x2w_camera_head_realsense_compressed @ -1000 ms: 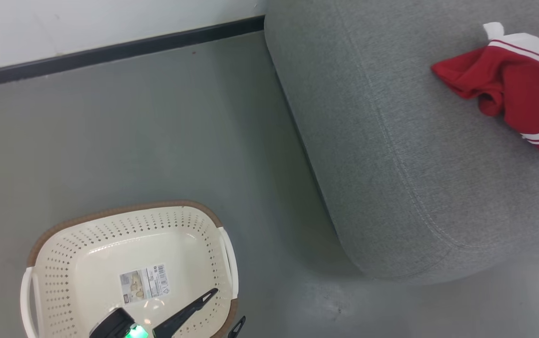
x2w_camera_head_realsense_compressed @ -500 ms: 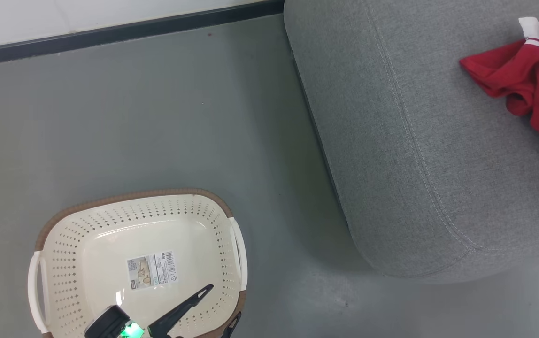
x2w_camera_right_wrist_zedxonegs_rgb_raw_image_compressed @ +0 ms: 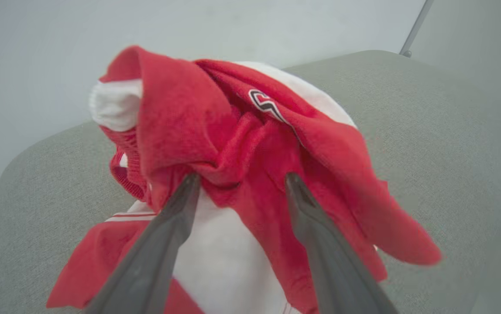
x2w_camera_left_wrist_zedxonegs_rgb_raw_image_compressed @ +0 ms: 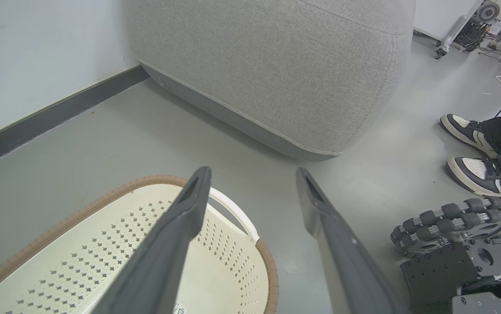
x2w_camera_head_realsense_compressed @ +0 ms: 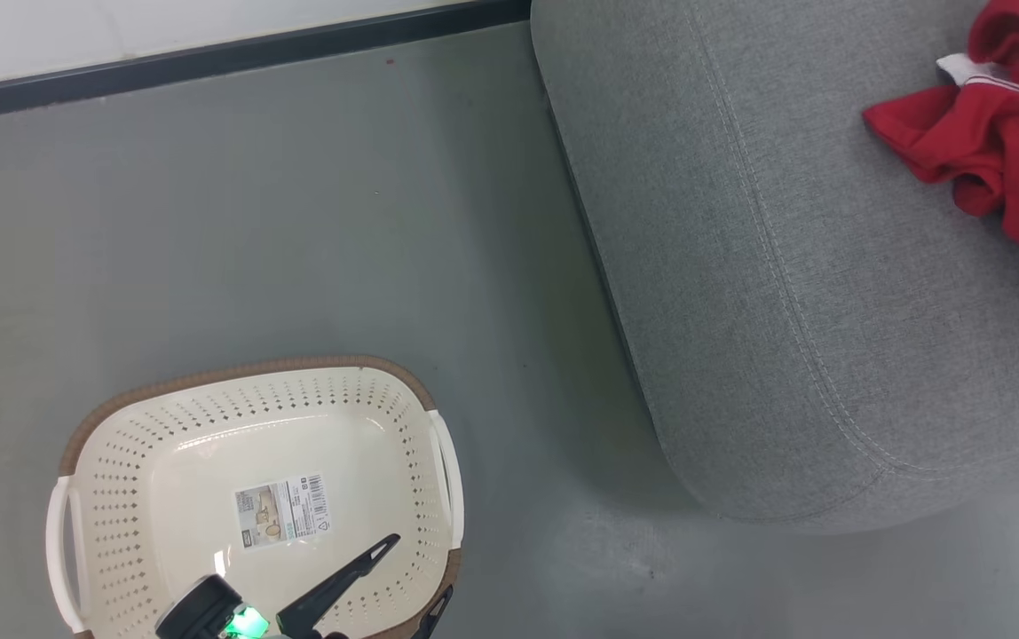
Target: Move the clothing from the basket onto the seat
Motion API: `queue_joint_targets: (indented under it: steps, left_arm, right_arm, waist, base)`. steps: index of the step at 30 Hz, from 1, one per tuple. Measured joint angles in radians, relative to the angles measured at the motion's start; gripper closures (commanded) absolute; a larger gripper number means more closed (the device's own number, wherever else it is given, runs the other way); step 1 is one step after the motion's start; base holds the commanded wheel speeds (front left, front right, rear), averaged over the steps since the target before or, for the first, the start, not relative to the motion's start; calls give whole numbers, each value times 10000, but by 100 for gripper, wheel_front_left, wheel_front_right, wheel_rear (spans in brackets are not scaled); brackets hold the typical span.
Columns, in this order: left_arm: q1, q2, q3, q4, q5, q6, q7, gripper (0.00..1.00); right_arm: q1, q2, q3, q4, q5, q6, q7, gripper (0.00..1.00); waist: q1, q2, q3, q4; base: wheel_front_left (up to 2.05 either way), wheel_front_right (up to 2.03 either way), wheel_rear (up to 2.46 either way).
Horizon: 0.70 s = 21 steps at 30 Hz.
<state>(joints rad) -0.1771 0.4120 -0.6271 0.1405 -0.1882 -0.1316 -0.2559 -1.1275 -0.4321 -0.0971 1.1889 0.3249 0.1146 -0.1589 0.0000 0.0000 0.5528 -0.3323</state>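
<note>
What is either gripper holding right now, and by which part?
Nothing. The left gripper hangs open above the basket; the right gripper stands open against bunched red clothing on the seat, not pinching it.

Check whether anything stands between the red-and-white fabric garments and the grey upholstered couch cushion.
Nothing visible does: the red-and-white fabric garments lie on the grey woven couch cushion, with the right gripper open at the pile. The cream perforated plastic basket shows no garment inside.
</note>
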Motion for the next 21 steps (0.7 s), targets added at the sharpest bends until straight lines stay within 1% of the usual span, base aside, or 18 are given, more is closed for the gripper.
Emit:
queue_joint_targets:
  steps: [9, 17, 21]
  left_arm:
    - [-5, -224, -31, 151, -25, 0, 0, 0]
    - [-43, -587, -134, 453, -42, 0, 2, 0]
    - [-57, -895, -278, 594, -61, 0, 0, 0]
  right_arm:
    - [-127, 19, 270, 437, -178, 2, -205, 0]
    - [-90, 182, 744, 426, -548, 27, -642, 0]
    - [-18, 307, 907, 274, -723, 59, -819, 0]
  waist:
    - [-1, 0, -281, -28]
    - [-1, 0, -742, -59]
    - [-2, 0, -1071, -86]
  base:
    - [0, 0, 0]
    - [0, 0, 0]
    - [0, 0, 0]
